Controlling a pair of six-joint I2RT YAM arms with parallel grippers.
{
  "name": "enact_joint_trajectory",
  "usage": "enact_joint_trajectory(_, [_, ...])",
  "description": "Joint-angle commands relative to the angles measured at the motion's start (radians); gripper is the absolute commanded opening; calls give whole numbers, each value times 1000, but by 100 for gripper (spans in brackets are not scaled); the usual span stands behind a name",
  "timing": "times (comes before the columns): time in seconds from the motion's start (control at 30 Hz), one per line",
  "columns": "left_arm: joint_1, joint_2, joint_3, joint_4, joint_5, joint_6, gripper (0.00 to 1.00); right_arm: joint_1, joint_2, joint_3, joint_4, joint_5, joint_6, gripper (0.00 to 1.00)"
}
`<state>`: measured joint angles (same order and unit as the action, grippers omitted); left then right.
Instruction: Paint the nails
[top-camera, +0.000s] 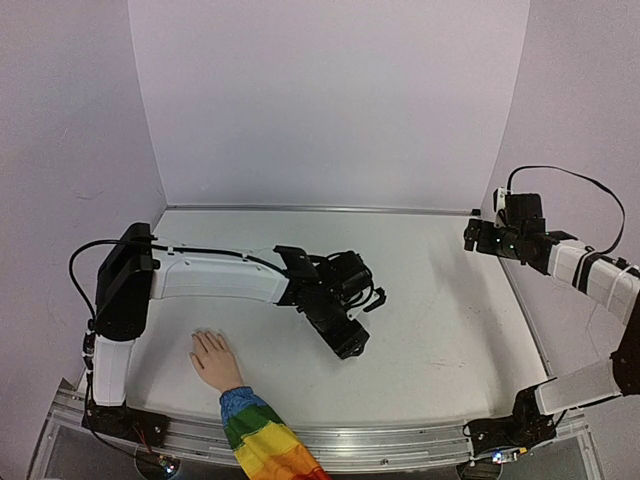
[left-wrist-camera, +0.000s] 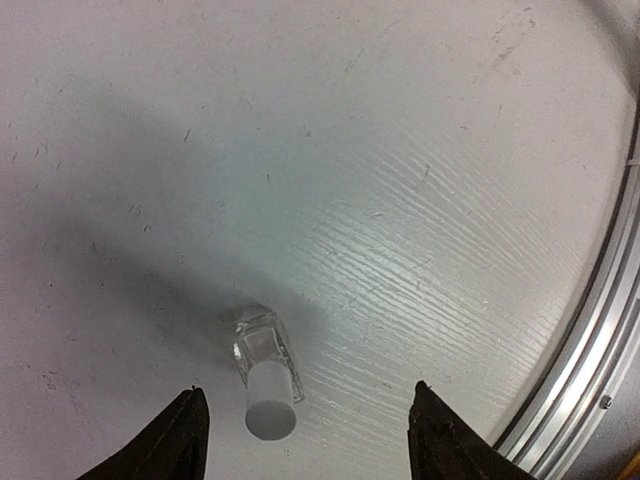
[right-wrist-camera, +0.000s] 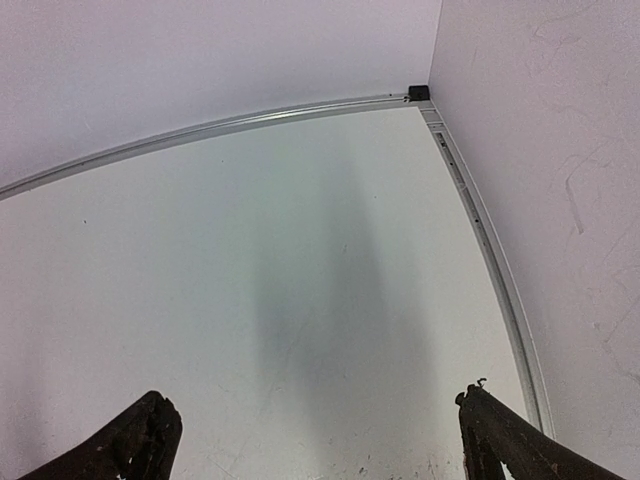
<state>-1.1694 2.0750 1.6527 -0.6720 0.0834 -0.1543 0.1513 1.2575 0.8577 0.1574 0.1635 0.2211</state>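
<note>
A skin-coloured mannequin hand (top-camera: 212, 358) with a rainbow-striped sleeve (top-camera: 262, 440) lies palm down at the near left of the table. Its nails (top-camera: 205, 336) are too small to make out. A small clear bottle (left-wrist-camera: 264, 372) with a white cap stands on the table in the left wrist view, just below my open left gripper (left-wrist-camera: 305, 440) and nearer its left finger. In the top view my left gripper (top-camera: 348, 345) hangs over mid-table, right of the hand, and hides the bottle. My right gripper (top-camera: 470, 236) is open and empty, raised near the far right wall (right-wrist-camera: 315, 435).
Pale walls close the table at the back and both sides. A metal rail (right-wrist-camera: 490, 250) runs along the right edge and another (top-camera: 400, 440) along the near edge. Cables loop from both arms.
</note>
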Motion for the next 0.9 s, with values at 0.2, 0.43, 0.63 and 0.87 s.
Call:
enact_joint_trajectory(0.2, [2, 39, 96, -100, -100, 0, 52, -5, -31, 17, 26, -14, -5, 98])
enact_joint_trajectory(0.43, [3, 57, 112, -103, -86, 13, 40, -4, -18, 25, 25, -21, -5, 98])
enact_joint_trajectory(0.63, [2, 71, 131, -107, -55, 23, 32, -4, -2, 32, 25, -39, -3, 98])
enact_joint_trajectory(0.87, [2, 82, 139, -120, -50, 28, 25, -4, 5, 37, 22, -44, -5, 98])
